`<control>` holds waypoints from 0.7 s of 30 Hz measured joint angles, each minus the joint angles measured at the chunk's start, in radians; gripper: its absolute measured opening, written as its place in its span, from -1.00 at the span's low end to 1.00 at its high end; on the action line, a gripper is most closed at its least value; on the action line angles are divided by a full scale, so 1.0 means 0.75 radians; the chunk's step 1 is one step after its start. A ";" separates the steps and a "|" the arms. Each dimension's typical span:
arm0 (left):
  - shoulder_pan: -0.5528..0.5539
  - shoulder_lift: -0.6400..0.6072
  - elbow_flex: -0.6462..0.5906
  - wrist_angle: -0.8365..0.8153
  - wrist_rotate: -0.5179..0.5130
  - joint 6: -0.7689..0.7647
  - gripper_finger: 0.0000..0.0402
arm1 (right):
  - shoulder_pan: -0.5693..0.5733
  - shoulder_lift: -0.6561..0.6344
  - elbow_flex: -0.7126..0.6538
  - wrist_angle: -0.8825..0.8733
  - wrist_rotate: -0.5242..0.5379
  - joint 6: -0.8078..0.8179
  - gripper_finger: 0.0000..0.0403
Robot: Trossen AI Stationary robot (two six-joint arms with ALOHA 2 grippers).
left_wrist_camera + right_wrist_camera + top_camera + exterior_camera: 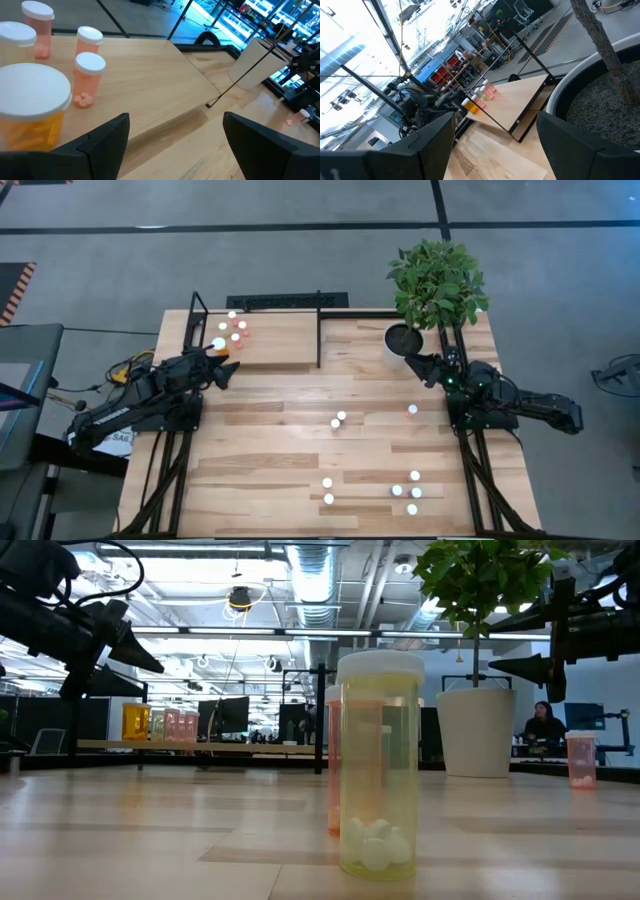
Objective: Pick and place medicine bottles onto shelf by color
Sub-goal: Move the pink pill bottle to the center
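Currently I am holding the open left gripper [226,369] beside the white-capped orange bottle [219,344] on the light-wood shelf [280,340]; the right gripper [418,366], also open, is waiting by the white plant pot [402,340].

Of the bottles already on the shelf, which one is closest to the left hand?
The yellow-orange bottle with the wide white cap, right beside the open left hand. The other shelf bottles are pink or pale yellow, slimmer and farther back.
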 joint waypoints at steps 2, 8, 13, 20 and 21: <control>0.000 0.000 0.000 -0.001 0.000 0.000 0.54 | 0.000 0.000 0.000 0.000 0.000 0.000 0.50; 0.000 0.000 0.000 -0.002 0.000 -0.001 0.54 | 0.001 -0.001 0.003 0.080 -0.002 -0.002 0.50; 0.000 0.000 -0.001 -0.002 0.000 -0.001 0.54 | 0.004 -0.002 0.023 0.159 -0.076 0.150 0.50; 0.000 0.000 -0.001 -0.003 0.001 -0.001 0.54 | 0.004 -0.003 0.028 0.304 -0.204 0.176 0.50; 0.000 0.000 -0.001 -0.003 0.001 -0.001 0.54 | 0.004 -0.003 0.028 0.299 -0.238 0.159 0.50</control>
